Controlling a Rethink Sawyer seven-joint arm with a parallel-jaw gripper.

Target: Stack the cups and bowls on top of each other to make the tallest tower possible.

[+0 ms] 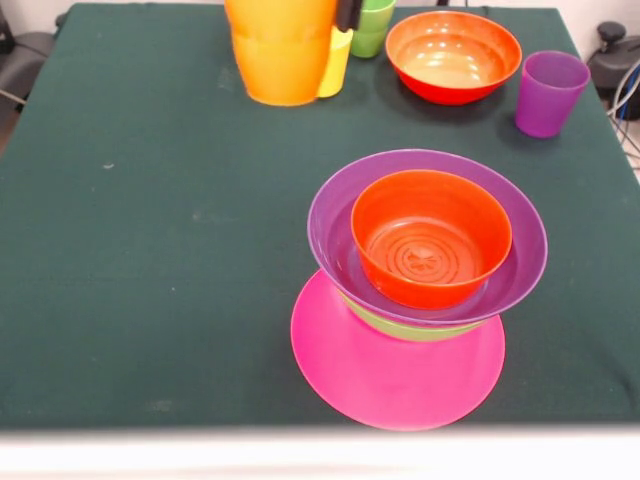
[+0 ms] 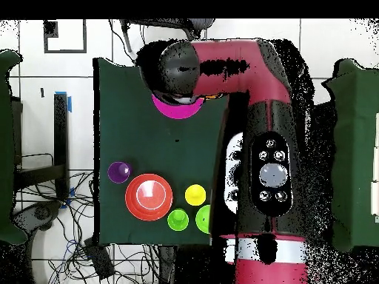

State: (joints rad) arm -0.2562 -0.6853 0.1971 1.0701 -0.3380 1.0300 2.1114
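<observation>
**Front view finds three bowls stacked on pink base**

Front view showed us the tower [image 1: 425, 290] near the table's [image 1: 150, 230] front edge: a pink bowl [image 1: 395, 375] upside down as the base, a light green bowl [image 1: 415, 328] on it, a wide purple bowl [image 1: 428, 235] above, and an orange-red bowl [image 1: 430, 238] nested inside. At the far edge we saw a second orange-red bowl [image 1: 453, 55], a purple cup [image 1: 549, 93] beside it, and orange cup [image 1: 281, 50], yellow cup [image 1: 336, 62] and green cup [image 1: 372, 28] close together. The gripper [image 1: 349, 14] showed only as dark tips at the top edge; whether they stood apart or together, we could not tell. From overhead, the red arm [image 2: 259, 96] covered most of the tower.
</observation>
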